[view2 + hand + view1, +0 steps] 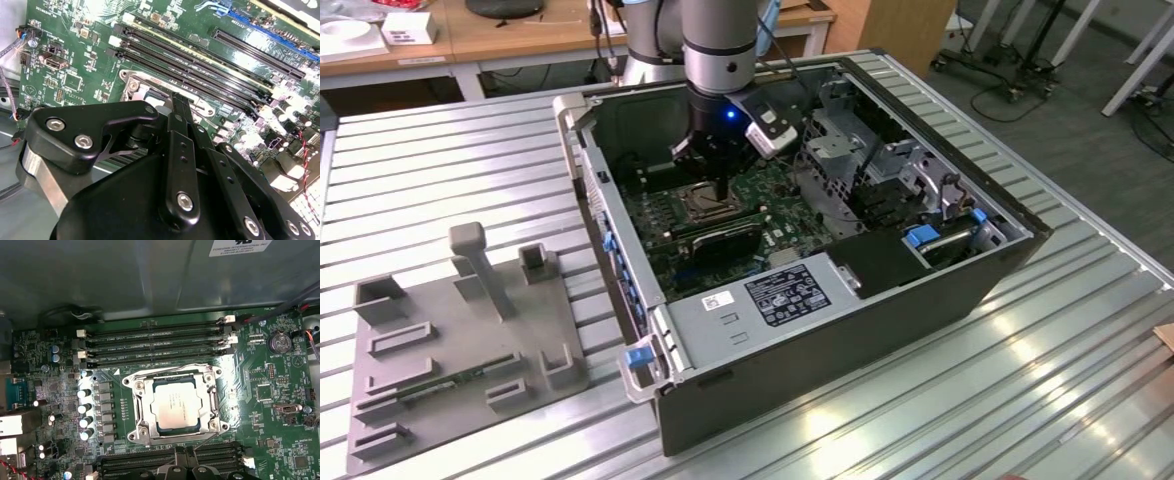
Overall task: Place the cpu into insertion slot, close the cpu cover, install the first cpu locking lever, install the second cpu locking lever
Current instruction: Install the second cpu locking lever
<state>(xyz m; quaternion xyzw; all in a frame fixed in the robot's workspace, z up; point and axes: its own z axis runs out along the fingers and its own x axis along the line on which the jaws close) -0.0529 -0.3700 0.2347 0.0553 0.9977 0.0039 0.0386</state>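
The cpu [176,409], a pale silver square, lies in the insertion slot [131,436] on the green motherboard [260,390]. The silvery cpu cover [145,407] lies flat around the chip, which shows through its cut-out middle. A thin metal locking lever [206,440] slants off the socket's edge near my fingers. My gripper [179,97] is shut, and its black fingertips reach down to the socket's rim [132,85]. In the exterior view the gripper [716,190] hangs inside the open computer case [854,330], just over the socket. Whether the levers are latched is unclear.
Long black memory slots [155,342] run on both sides of the socket, with a row of capacitors [85,407] beside it. Drive cages and cables [881,170] fill the case at the exterior view's right. A grey fixture plate [454,340] lies on the ribbed metal table.
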